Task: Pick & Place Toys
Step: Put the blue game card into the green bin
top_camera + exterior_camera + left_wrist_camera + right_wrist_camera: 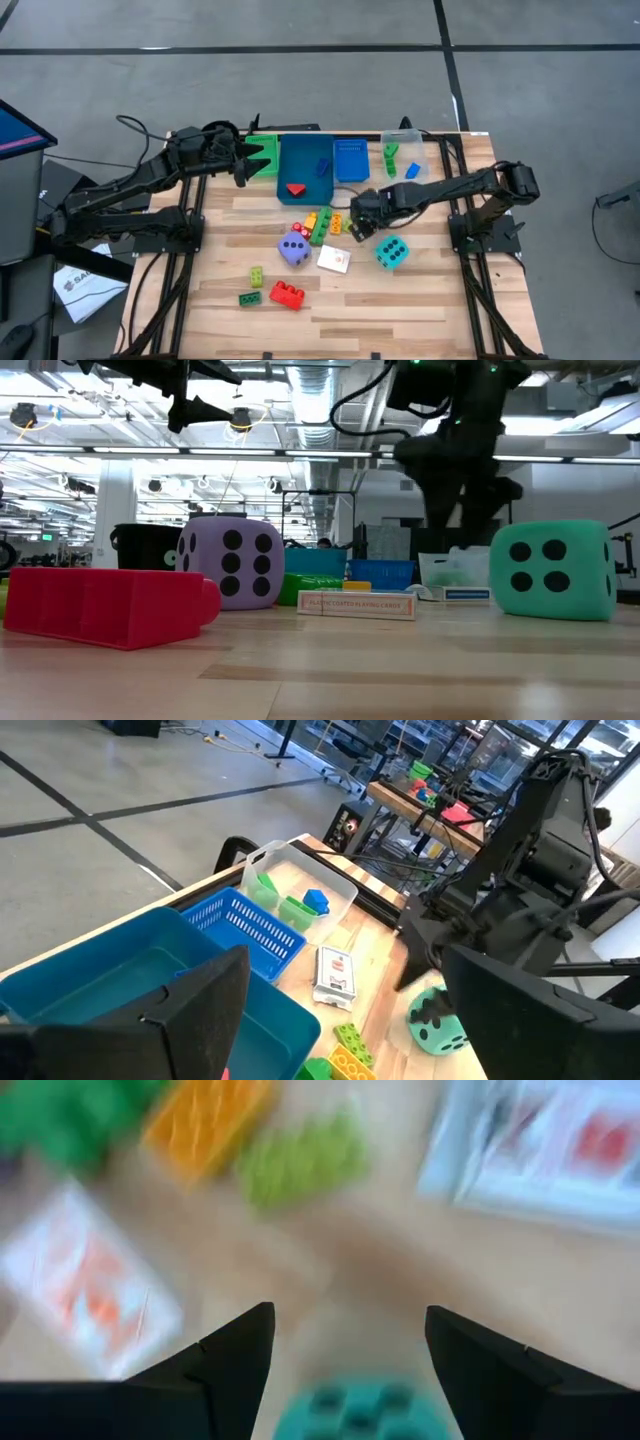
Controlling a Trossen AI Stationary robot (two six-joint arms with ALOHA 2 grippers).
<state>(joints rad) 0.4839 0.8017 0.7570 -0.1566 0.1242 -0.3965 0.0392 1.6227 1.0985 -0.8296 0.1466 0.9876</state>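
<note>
Toys lie on the wooden table: a purple die (pixel 293 249), a teal die (pixel 391 252), a white card (pixel 333 260) and a cluster of green, orange and red bricks (pixel 320 225). Nearer the front edge are a yellow-green brick (pixel 257 276), a green brick (pixel 250 298) and a red brick (pixel 287 294). My right gripper (pixel 357 222) points down, open and empty, just right of the cluster. Its wrist view shows its fingers (pixel 348 1315) above bare wood between the teal die (pixel 350 1405) and the orange brick (pixel 205 1120). My left gripper (pixel 262 160) hovers open over the far left trays.
At the far edge stand a green tray (pixel 262 150), a blue tray (pixel 305 170) holding a red and a blue brick, a blue basket (pixel 350 160) and a clear tray (pixel 403 160) with green and blue bricks. Bare wood lies along the near edge.
</note>
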